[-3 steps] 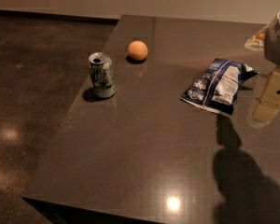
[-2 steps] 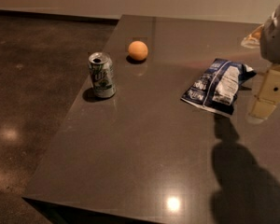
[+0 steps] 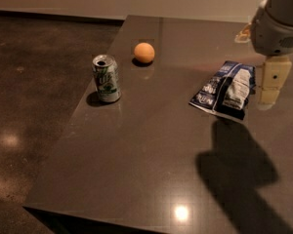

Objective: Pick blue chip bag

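Only one camera view is on offer, looking down across a dark table (image 3: 136,179). The blue chip bag (image 3: 223,88) is lying flat on the right half of the table, crinkled, with its white panel facing up. The gripper (image 3: 269,94) is hanging just beside the bag's right edge, well above the tabletop, so the bag is sitting directly to the claw's left in the picture. The bag's long axis is running on a diagonal, from its near-left corner up to its far-right corner, and that far-right end is the part lying closest to the claw. Whether the claw is spread or pressed together cannot be told from this angle, and it is not holding anything.

The arm is coming in from the upper right corner, its grey wrist housing sitting above the pale claw, which is pointing straight down. A broad shadow (image 3: 239,165) of the arm is falling on the table in front of the bag. Well apart to the left, a green-and-silver soda can (image 3: 106,78) is standing upright, and an orange ball (image 3: 144,52) is resting behind it. As a judgement, the coming move is calling for a short shift leftward over the bag before descending.
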Robot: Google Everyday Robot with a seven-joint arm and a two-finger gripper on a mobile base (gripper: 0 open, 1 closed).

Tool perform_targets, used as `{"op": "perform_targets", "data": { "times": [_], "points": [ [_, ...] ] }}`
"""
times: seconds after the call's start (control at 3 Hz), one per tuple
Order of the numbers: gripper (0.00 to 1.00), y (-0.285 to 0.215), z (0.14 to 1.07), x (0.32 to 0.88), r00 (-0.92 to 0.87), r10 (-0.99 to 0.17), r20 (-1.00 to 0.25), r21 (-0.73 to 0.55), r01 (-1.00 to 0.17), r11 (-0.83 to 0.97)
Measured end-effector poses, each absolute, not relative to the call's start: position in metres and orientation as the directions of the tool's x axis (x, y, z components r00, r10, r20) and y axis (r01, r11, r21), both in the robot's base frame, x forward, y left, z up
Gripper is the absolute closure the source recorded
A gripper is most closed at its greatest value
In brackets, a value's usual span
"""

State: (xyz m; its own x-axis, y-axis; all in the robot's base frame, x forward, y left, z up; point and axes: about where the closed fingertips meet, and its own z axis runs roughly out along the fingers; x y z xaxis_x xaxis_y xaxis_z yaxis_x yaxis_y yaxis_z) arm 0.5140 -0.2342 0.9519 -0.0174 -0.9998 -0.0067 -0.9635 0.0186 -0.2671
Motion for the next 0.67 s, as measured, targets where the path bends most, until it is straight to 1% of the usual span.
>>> {"op": "perform_targets", "data": {
  "times": [0.33,0.67],
  "points": [
    [0.0,-0.253,0.947,0.549,0.056,-0.993,0.107,-0.226,-0.971,-0.079],
    [0.0,-0.272,0.939,0.58,0.098,-0.983,0.158,-0.199,-0.971,-0.129]
  ]
}}
